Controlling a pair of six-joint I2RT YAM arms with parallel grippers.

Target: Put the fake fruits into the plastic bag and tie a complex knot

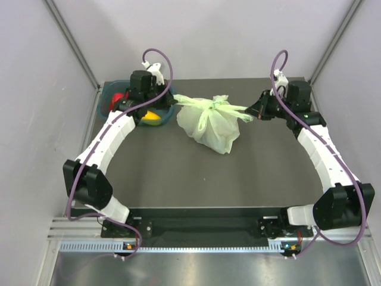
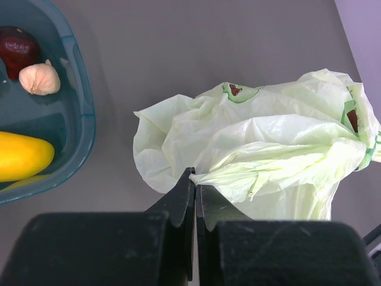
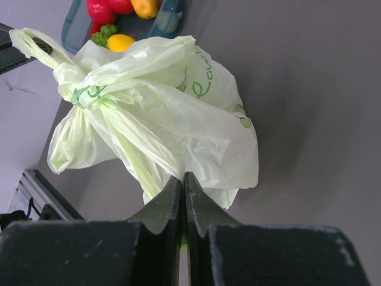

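The pale green plastic bag [image 1: 211, 126] lies mid-table, its handles bunched into a knot [image 1: 213, 105] on top. My left gripper [image 1: 173, 99] is shut on the handle strip that runs left from the knot; the left wrist view shows the plastic pinched at its tips [image 2: 195, 179]. My right gripper [image 1: 250, 113] is shut on the strip that runs right, pinched at its tips [image 3: 182, 177]. The knot also shows in the right wrist view [image 3: 80, 92]. The bag's contents are hidden. Fake fruits lie in the teal tub: a yellow mango [image 2: 21, 156], a dark red apple [image 2: 18, 47] and a pale garlic bulb [image 2: 40, 79].
The teal tub [image 1: 105, 102] stands at the back left, just beside the left gripper, and also shows in the left wrist view [image 2: 80, 122]. Red fruits [image 3: 101, 9], an orange [image 3: 146, 7] and green broccoli [image 3: 105, 34] lie in it. Grey walls close in the table on three sides.
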